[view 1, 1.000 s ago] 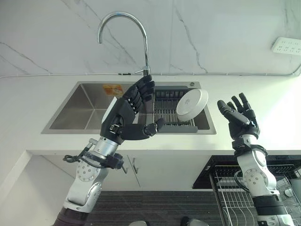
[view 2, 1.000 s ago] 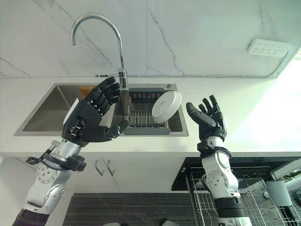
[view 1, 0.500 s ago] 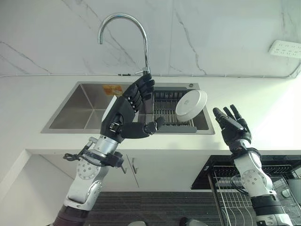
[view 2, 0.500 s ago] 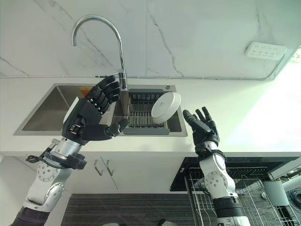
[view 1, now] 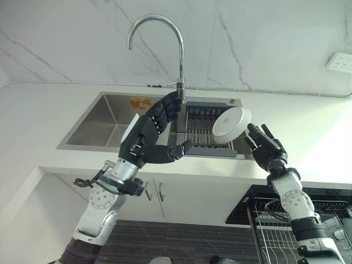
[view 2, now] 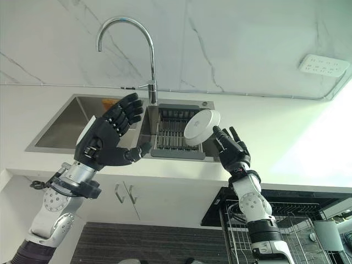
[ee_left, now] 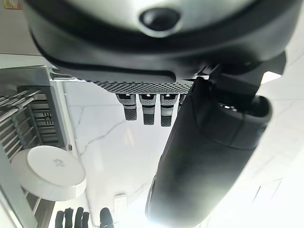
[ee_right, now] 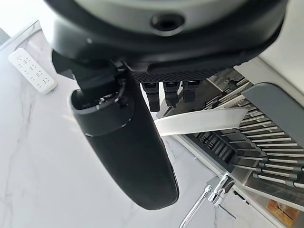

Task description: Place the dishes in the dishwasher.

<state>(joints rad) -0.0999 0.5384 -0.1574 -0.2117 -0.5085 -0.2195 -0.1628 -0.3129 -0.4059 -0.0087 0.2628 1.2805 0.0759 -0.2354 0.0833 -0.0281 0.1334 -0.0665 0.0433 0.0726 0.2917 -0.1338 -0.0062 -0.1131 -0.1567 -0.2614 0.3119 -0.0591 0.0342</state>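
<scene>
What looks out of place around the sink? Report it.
Nothing looks spilled or damaged. The white dish stands tilted on edge in the drying rack over the sink, normal for a rack. The right hand is open beside it.

My arms are silver-grey, built of rounded jointed segments. Each ends in a dark hand, left hand [view 1: 144, 144] and right hand [view 1: 265, 152], with black ribbed fingers [view 1: 165, 110].

We see the sink [view 1: 110, 124] from two head cameras set side by side, both looking down and forward over the worktop [view 1: 38, 110] at middle range; they share the tap [view 1: 165, 49], rack [view 2: 173, 132] and plate [view 1: 231, 124]. Each wrist camera looks along its own fingers [ee_left: 145, 109] from very close, and both catch that same plate and rack.
</scene>
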